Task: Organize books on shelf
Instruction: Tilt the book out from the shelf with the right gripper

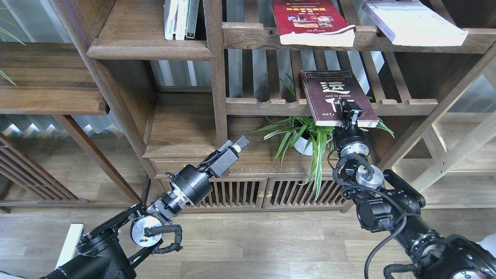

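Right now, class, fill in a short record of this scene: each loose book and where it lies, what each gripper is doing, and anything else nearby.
maroon book: lies on the middle slatted rack, front edge overhanging
red book: lies on the upper slatted rack, overhanging
white book: upper rack, to the right
upright books: stand on the solid shelf, upper left
right gripper: at the maroon book's front edge; grip unclear
left gripper: low, near the cabinet top, holds nothing
plant: under the maroon book
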### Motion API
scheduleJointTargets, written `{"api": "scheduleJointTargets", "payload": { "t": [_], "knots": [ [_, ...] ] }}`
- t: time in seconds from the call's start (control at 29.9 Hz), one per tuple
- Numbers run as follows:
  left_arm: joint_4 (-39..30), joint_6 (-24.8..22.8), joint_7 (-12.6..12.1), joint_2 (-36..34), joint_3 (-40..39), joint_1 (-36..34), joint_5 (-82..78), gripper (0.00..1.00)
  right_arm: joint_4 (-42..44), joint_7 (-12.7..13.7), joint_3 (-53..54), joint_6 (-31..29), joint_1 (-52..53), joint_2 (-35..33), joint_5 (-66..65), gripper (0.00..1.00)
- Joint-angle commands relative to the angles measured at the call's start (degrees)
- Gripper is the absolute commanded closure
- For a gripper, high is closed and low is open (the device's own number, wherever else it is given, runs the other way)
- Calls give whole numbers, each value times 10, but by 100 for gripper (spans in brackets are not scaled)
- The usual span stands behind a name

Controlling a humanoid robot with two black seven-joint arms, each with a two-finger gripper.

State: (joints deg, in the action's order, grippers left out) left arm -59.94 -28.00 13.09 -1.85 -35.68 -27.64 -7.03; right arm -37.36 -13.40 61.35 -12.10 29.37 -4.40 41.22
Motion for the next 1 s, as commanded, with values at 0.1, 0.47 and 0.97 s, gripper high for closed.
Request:
{"api": "scheduleJointTargets", "payload": {
  "t": [0.1, 0.47, 0.97],
  "knots": [
    [0, 0, 1, 0, 1, 0, 0, 1, 0, 0, 0, -39, -5, 0, 0, 86],
    [0, 0, 0, 1, 4, 1, 0, 1, -2, 0, 0, -69, -7, 0, 1, 95],
    [1, 0, -2, 1, 3, 1, 4, 1, -83, -2, -2, -159, -95, -8, -3, 95]
  ]
}}
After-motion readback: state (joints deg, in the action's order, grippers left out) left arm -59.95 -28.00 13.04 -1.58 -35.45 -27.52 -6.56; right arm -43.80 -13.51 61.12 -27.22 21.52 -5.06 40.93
